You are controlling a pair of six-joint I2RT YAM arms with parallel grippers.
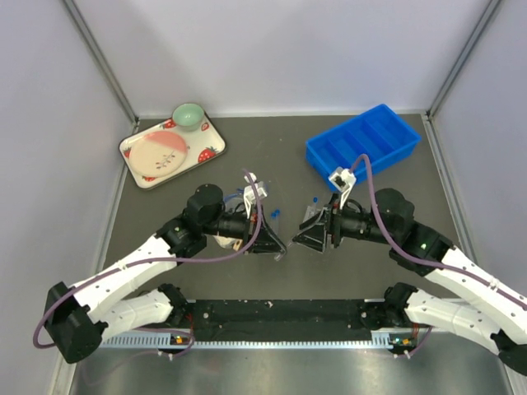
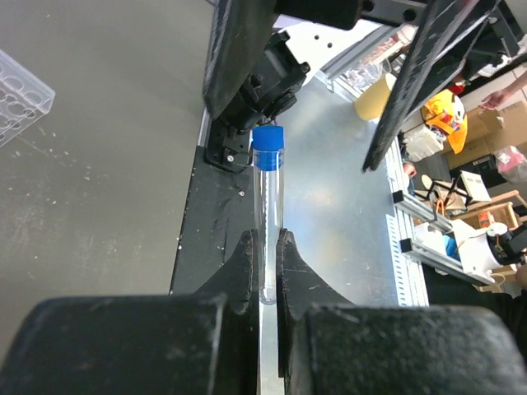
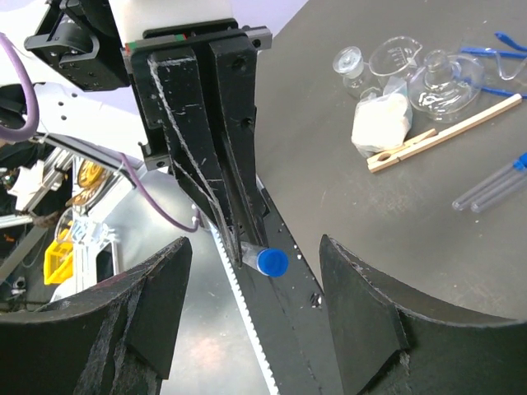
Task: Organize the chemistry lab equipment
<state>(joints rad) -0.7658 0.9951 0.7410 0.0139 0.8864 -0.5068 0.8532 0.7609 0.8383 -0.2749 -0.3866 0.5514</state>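
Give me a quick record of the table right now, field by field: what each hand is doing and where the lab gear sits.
left hand: shut on a blue-capped tube, gripped near its bottom
right hand: open, facing that tube's cap, not touching it
tube rack: on the table, apart from both hands
flasks, wad, wooden stick: clustered together on the table
loose tubes: two, side by side near the stick
blue bin, tray: far side of the table

Counter (image 1: 280, 164): dark grey, matte, flecked with pale specks.
Walls (image 1: 280, 49): three plain white panels, back and both sides, joined by grey metal corner posts (image 1: 100, 58).
Near edge: brushed metal sheet (image 1: 272, 370).
Light: even, diffuse, with soft shadows.
Beyond: cardboard boxes (image 2: 490, 123), cluttered workshop.
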